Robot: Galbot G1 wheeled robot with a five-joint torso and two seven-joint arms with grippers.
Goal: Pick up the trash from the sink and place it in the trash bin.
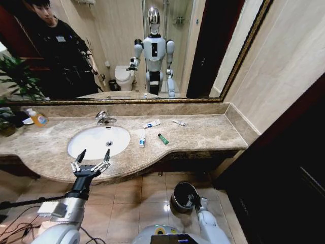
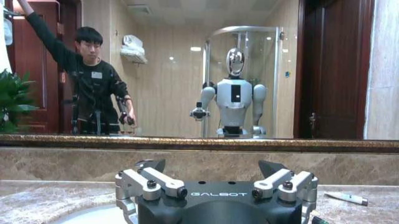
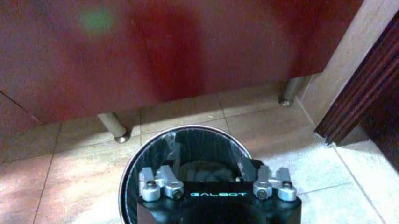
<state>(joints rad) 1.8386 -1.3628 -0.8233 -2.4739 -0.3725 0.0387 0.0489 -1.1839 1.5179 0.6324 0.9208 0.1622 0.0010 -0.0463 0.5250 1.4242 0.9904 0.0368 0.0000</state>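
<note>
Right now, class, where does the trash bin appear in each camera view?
Head view: trash bin at lower middle, below the counter edge, beside the right gripper.
Left wrist view: the left gripper faces counter and mirror here.
Right wrist view: trash bin at bottom centre, just beyond the right gripper.
Shared landmark: beige floor tiles.

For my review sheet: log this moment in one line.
left gripper: open, at sink front | right gripper: at trash bin | trash: on counter
</note>
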